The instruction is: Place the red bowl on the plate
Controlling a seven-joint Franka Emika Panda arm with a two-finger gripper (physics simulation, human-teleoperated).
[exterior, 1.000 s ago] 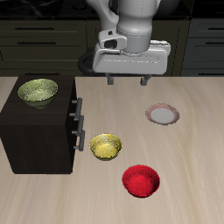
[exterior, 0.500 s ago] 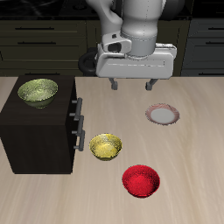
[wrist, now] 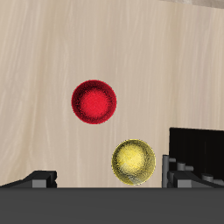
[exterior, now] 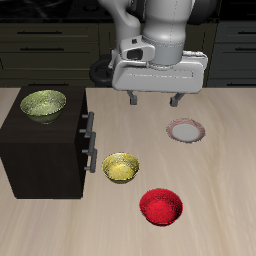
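The red bowl [exterior: 160, 207] sits on the table near its front edge; it also shows in the wrist view [wrist: 94, 101]. The plate [exterior: 186, 131], whitish with a pinkish-brown rim, lies farther back on the table and is out of the wrist view. My gripper [exterior: 154, 98] hangs high above the table, between the plate and the cabinet, well behind the red bowl. Its fingers [exterior: 132, 97] stand wide apart and hold nothing.
A dark cabinet [exterior: 45, 150] with drawer handles stands at the table's side, with a yellow-green bowl [exterior: 43, 104] on top. A yellow bowl [exterior: 121, 168] sits on the table beside the cabinet, close to the red bowl; it shows in the wrist view [wrist: 133, 161].
My gripper has drifted sideways toward the plate's side and slightly forward. The bowls and the plate have not moved.
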